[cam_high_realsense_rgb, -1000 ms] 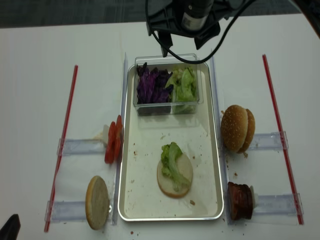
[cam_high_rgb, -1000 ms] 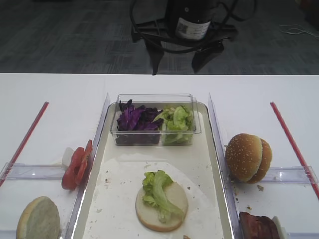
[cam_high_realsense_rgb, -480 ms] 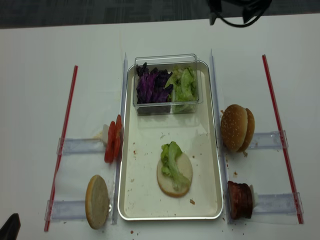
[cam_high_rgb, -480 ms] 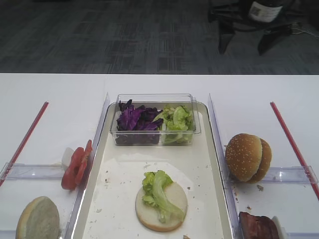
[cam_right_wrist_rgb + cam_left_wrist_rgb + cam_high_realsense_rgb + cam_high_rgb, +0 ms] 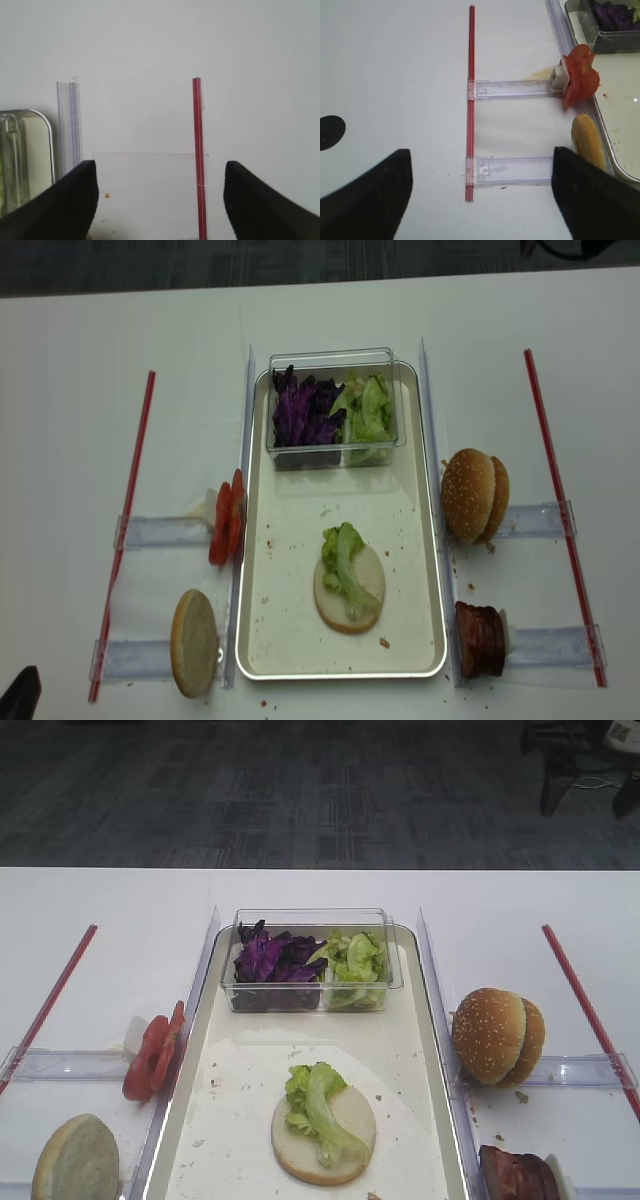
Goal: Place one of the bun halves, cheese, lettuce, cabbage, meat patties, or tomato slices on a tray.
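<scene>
A: Checking the tray [image 5: 262, 635] first. Centre of the overhead frame, long axis top to bottom. One flat bun half [image 5: 350, 590] lies cut face up in its lower middle, a lettuce [image 5: 343, 552] leaf draped over it, touching.

B: Tub?

A: Clear tub [image 5: 335, 408] sits at the tray's top end. Cabbage [image 5: 303, 412] in its left part, more green leaves in the right.

B: Off-tray stock?

A: Left of the tray: tomato slices [image 5: 226, 520] standing on edge against a clear holder, just beside the rim. Below them a bun half on edge [image 5: 194, 643], lower left of frame. Right of the tray: sesame bun halves [image 5: 474, 496] leaning together, mid right. Meat patties [image 5: 480, 640] lower right, by another clear holder. Red strips [image 5: 128, 510] run down both outer sides of the bench [image 5: 70, 390].

B: Claws?

A: Right claw [image 5: 159, 200]: both fingers show at the bottom corners of its wrist view, spread wide, nothing between them, only bench and a red strip below. In the front view it's a dark shape at the far upper right [image 5: 590, 760], well apart from the food. Left claw [image 5: 482, 192]: fingers also spread wide at the lower corners of its wrist view, nothing pinched, above the left red strip. A dark tip in the overhead's lower left corner is probably part of it, too little showing to be sure.
</scene>
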Tool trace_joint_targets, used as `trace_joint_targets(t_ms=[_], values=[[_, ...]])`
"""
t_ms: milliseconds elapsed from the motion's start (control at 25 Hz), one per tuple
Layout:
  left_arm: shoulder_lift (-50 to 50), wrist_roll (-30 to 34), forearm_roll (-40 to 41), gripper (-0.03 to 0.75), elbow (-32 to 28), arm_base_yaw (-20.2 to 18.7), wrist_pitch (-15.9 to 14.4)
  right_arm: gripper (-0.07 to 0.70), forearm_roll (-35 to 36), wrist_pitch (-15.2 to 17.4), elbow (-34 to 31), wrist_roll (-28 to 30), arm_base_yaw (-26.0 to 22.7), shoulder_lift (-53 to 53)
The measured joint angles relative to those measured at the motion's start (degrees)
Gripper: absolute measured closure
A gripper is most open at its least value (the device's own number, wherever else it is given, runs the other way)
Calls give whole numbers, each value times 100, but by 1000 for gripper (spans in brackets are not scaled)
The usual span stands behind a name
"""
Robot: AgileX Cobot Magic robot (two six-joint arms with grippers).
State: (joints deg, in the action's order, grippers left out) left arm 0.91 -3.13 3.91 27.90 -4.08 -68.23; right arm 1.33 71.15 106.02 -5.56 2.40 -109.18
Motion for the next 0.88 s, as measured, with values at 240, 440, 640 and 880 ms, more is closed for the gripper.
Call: trace_joint_targets(t_ms=[240, 440, 640, 880], values=[[0, 0, 0, 177, 0, 0, 0, 108, -168, 0, 0, 89, -103, 0], [0, 0, 0, 177, 0, 0, 0, 108, -227, 0, 0, 102, -103, 0], [0, 0, 0, 177, 0, 0, 0, 122, -250, 0, 0, 106, -103, 0], [0, 0, 0, 177, 0, 0, 0, 146, -133, 0, -41, 106, -103, 68]])
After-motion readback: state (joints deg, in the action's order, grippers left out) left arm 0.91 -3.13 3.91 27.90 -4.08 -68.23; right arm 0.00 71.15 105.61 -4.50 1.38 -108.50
